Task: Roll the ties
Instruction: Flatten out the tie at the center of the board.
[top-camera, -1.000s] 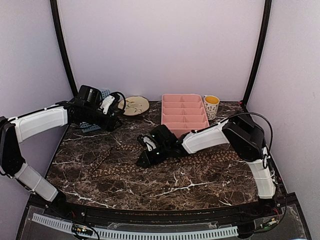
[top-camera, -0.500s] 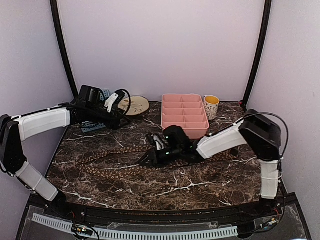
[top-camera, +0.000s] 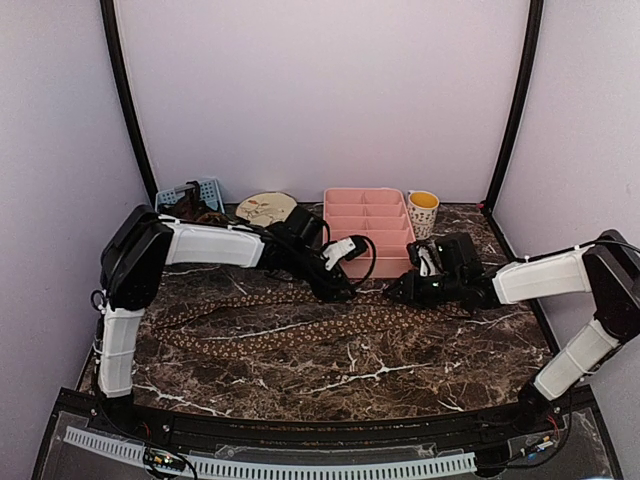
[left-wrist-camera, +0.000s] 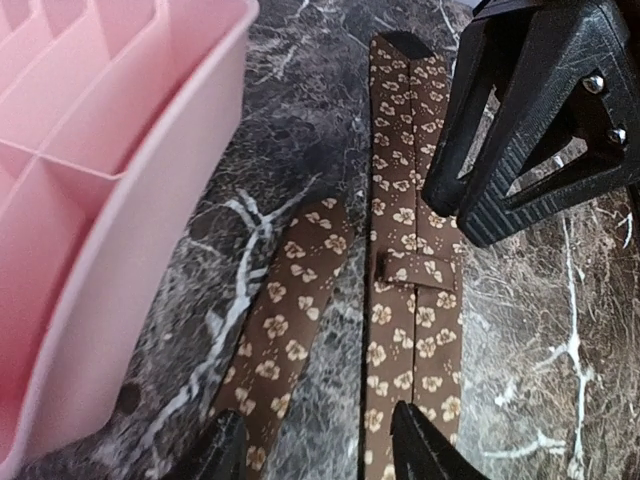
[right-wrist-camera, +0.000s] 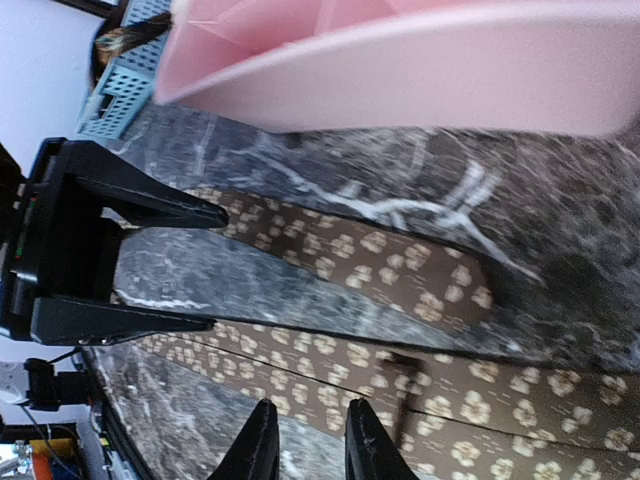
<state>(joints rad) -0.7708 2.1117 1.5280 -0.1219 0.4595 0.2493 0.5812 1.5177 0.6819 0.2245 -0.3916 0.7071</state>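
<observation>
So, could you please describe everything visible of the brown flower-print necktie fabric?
The dark brown necktie fabric, printed with small tan flowers, lies flat and unrolled across the dark marble table, in front of the pink compartment tray. It shows as two strips side by side: one narrow tapered end, one wider with a sewn keeper loop. The left gripper hangs open over both.

No word, brand, number or sign can be read in any view. The ties (left-wrist-camera: 410, 290) carry only a tan flower print, the mug (top-camera: 422, 219) only small specks, and the plate (top-camera: 266, 210) a faint drawing too small to make out
</observation>
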